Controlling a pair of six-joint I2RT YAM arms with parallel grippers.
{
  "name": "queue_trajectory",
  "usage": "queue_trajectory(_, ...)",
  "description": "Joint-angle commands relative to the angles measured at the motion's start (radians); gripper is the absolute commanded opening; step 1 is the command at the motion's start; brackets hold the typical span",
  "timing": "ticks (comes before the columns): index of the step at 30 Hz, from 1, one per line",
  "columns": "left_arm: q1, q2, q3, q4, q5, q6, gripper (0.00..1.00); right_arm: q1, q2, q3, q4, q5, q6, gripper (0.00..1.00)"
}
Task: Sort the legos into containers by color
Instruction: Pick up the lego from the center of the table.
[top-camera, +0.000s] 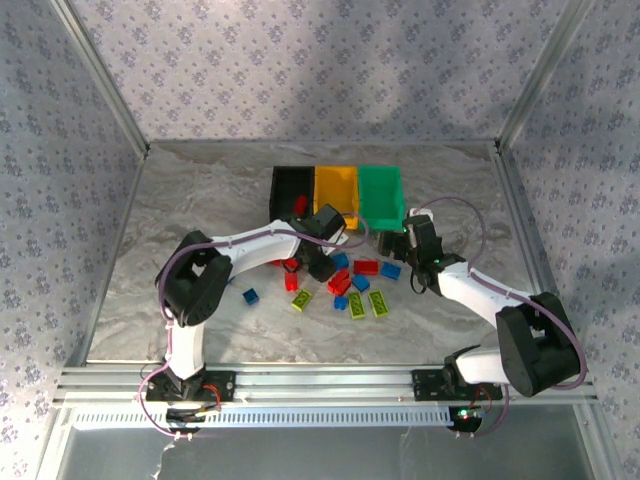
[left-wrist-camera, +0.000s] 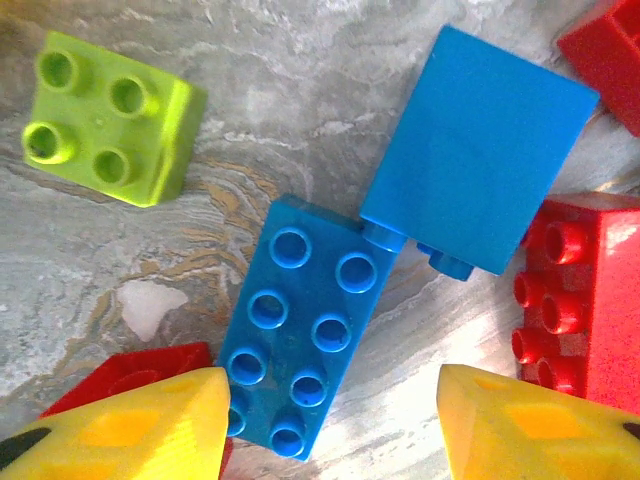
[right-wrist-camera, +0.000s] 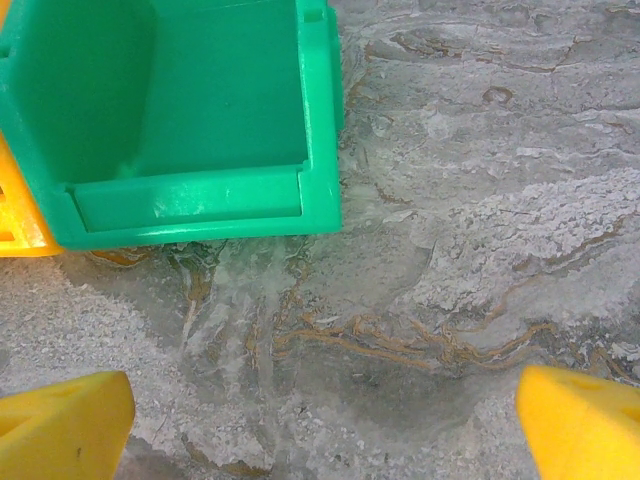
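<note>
My left gripper (left-wrist-camera: 335, 430) hangs part open and empty, low over the legos (top-camera: 345, 285). Its yellow fingers (left-wrist-camera: 130, 430) straddle the near end of a blue eight-stud brick (left-wrist-camera: 300, 330) lying studs up on the table (left-wrist-camera: 200, 230).

I judge the step to be picking up this brick, and the line-up is not clean. The brick sits skewed to my jaws, and my left finger overlaps its near corner. I would turn the wrist until the pads face the long sides and nudge left before coming down.

It is a tight spot. A second blue brick (left-wrist-camera: 480, 150), tipped on its side, touches the far corner, a red brick (left-wrist-camera: 585, 300) lies just beside on the right, and another red piece (left-wrist-camera: 120, 365) pokes out under my left finger. A straight lift should leave those neighbours undisturbed. The yellow-green brick (left-wrist-camera: 100, 120) is well apart.

The containers stand in a row beyond the pile: black bin (top-camera: 283, 190), orange-yellow bin (top-camera: 336, 185), green bin (top-camera: 382, 190). Which one takes blue I cannot tell.

My right gripper (right-wrist-camera: 320, 430) is spread wide with nothing in it, over bare table just in front of the green bin's corner. The freest path for my left arm therefore runs toward the black end of the row. There is open marble to the left of the pile and along the near edge.
</note>
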Motion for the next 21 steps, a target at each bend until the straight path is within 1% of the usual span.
queue_trajectory(1, -0.005, -0.057, 0.001, 0.014, -0.033, 0.044, 0.58, -0.004, 0.000, 0.004, -0.004, -0.014, 0.014, 1.00)
queue_trajectory(8, -0.001, 0.010, 0.049, -0.029, -0.055, 0.098, 0.58, -0.006, -0.007, 0.002, -0.006, -0.013, 0.014, 1.00)
queue_trajectory(17, 0.014, 0.115, 0.099, -0.061, -0.012, 0.128, 0.56, -0.007, -0.012, -0.002, -0.006, -0.010, 0.014, 1.00)
queue_trajectory(21, 0.015, 0.136, 0.101, -0.069, -0.025, 0.135, 0.54, -0.011, -0.018, -0.001, -0.011, -0.009, 0.013, 1.00)
